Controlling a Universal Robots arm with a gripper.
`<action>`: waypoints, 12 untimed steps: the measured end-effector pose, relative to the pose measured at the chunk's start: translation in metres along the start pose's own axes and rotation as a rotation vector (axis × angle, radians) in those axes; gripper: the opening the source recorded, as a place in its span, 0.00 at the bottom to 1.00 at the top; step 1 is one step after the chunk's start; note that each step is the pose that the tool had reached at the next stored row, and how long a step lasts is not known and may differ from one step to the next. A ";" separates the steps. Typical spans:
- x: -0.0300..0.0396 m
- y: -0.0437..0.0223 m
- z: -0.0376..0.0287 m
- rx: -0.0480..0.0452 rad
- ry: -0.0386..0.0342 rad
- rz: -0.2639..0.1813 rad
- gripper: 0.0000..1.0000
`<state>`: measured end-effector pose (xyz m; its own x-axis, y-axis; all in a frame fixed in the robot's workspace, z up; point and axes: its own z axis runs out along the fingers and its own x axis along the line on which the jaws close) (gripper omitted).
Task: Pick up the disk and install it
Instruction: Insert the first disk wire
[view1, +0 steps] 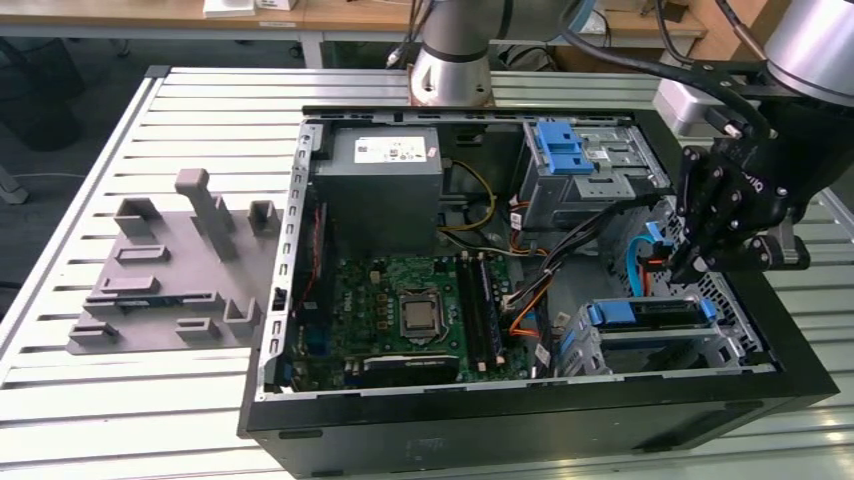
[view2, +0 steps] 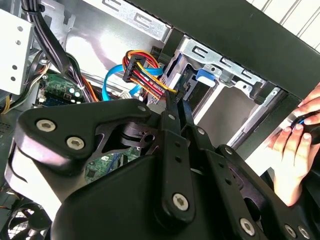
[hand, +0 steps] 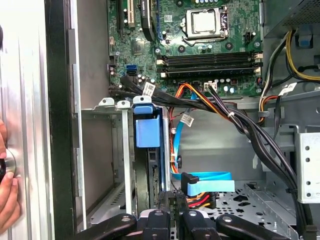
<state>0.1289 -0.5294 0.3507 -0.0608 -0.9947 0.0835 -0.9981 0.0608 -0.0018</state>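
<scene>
Slatted metal bench (view1: 80, 400) is carrying the open computer case (view1: 534, 440); my hand (view1: 703, 262) is hovering inside its corner, fingers closed on a cable connector, just above the disk (view1: 650, 313) sitting in the drive cage (view1: 694, 350).

No text can be read anywhere. A white label (view1: 390, 151) with print too small to make out sits on the power supply (view1: 380, 190) in the exterior view. Small white tags (hand: 149, 90) on the black cables (hand: 240, 125) in the first wrist view carry unreadable print.
</scene>
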 end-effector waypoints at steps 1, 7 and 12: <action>0.0005 0.0003 0.0004 0.0000 -0.0001 0.000 0.17; 0.0043 0.0014 0.0025 -0.0012 0.0003 0.000 0.17; 0.0056 0.0014 0.0031 -0.0015 0.0003 0.000 0.17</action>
<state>0.1271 -0.5351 0.3481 -0.0606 -0.9946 0.0838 -0.9981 0.0608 -0.0003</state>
